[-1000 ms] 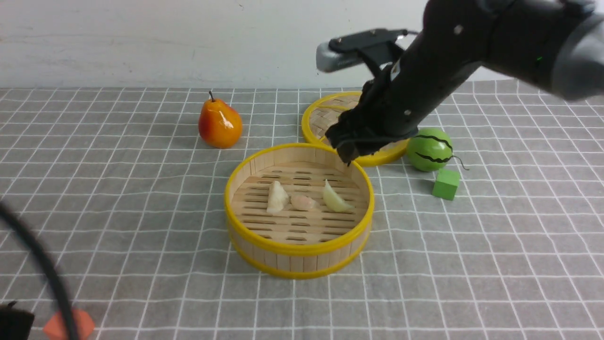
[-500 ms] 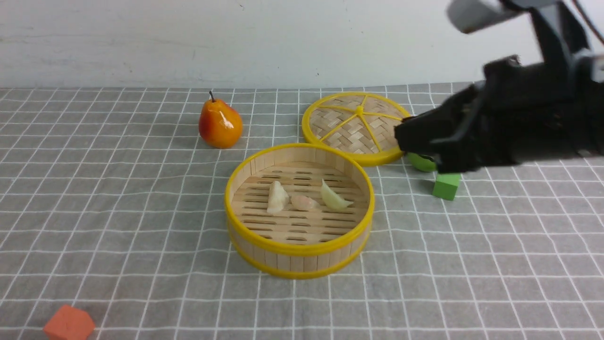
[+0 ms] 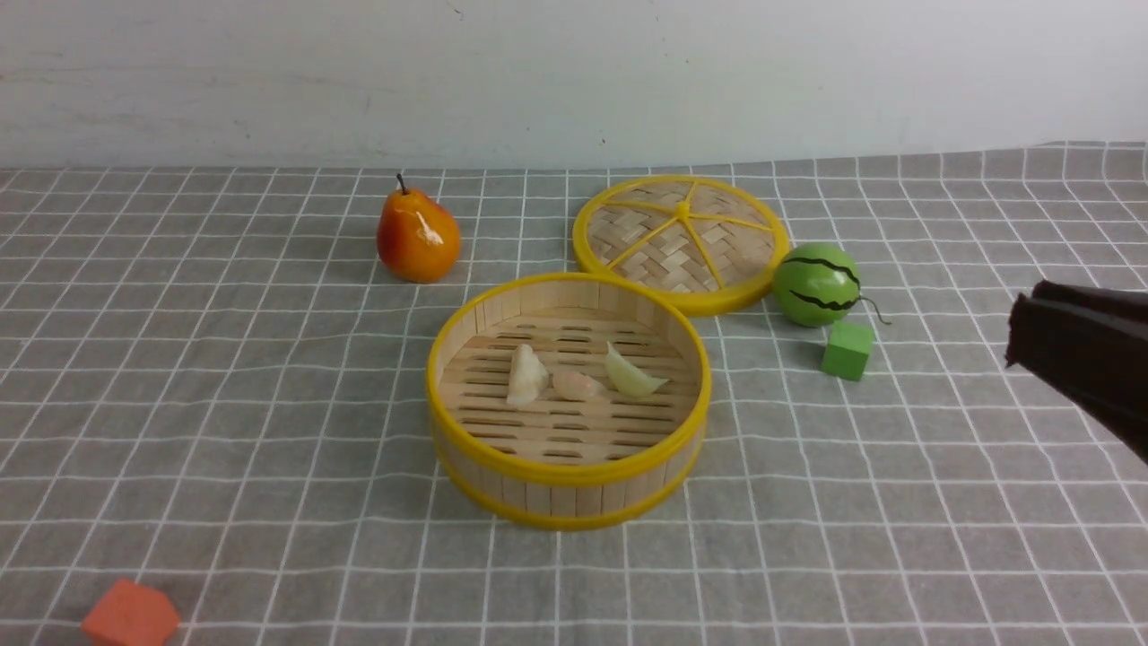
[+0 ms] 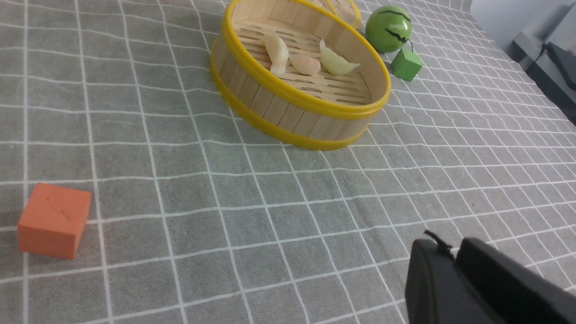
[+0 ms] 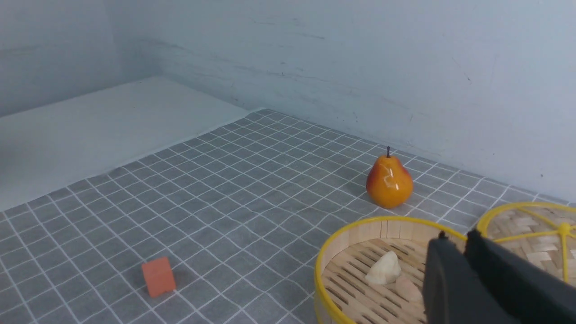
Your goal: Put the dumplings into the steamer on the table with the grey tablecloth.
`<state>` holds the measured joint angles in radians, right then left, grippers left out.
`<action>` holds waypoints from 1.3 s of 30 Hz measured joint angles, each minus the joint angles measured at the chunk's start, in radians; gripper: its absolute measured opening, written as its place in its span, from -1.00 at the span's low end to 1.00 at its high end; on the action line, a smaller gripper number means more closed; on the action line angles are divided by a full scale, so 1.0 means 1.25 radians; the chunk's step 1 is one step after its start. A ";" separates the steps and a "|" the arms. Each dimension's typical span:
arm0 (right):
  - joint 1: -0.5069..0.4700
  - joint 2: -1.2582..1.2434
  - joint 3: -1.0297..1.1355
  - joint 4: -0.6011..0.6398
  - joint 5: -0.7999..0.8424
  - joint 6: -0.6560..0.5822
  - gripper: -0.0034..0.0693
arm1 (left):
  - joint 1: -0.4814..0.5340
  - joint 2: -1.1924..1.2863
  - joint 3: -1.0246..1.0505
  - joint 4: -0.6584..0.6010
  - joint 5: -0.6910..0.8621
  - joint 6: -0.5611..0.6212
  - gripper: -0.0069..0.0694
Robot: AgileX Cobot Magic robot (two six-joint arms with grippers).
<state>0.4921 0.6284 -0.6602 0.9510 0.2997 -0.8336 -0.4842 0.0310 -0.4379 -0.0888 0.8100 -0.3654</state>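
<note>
The steamer (image 3: 569,471) stands in the middle of the grey tablecloth (image 3: 224,404) that covers the table. All three dumplings lie side by side on its slatted floor: an off-white one (image 3: 526,374), a pink one (image 3: 578,386) and a pale yellow one (image 3: 633,374). My right gripper (image 3: 1013,332) reaches in at the front view's right edge, well away from the steamer, shut and holding nothing. Its wrist view shows the fingers (image 5: 454,238) together in front of the steamer (image 5: 360,223). My left gripper (image 4: 452,247) is shut and empty above the cloth, short of the steamer (image 4: 297,96).
A flat woven lid (image 3: 682,242) lies just behind the steamer. A small watermelon ball (image 3: 816,283) and a green cube (image 3: 847,350) sit to its right. A pear (image 3: 418,235) stands at the back left, and an orange block (image 3: 130,615) at the near left corner.
My right arm has swung from over the steamer's far rim out to the right edge, and its jaws have closed. The left arm's cable has left the lower left corner.
</note>
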 joint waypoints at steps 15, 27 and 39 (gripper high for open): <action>0.000 -0.001 0.002 0.002 0.042 -0.003 -0.73 | 0.000 0.000 0.000 0.000 -0.001 0.000 -0.58; -0.071 -0.206 0.272 -0.209 -0.149 0.258 -0.97 | 0.000 0.000 0.000 0.002 -0.002 0.000 -0.57; -0.435 -0.504 0.535 -0.738 -0.016 0.847 -0.97 | 0.000 0.000 0.000 0.002 -0.002 0.000 -0.53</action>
<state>-0.0511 -0.0014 0.0082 0.0288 0.2802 0.2256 -0.4842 0.0310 -0.4379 -0.0858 0.8069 -0.3654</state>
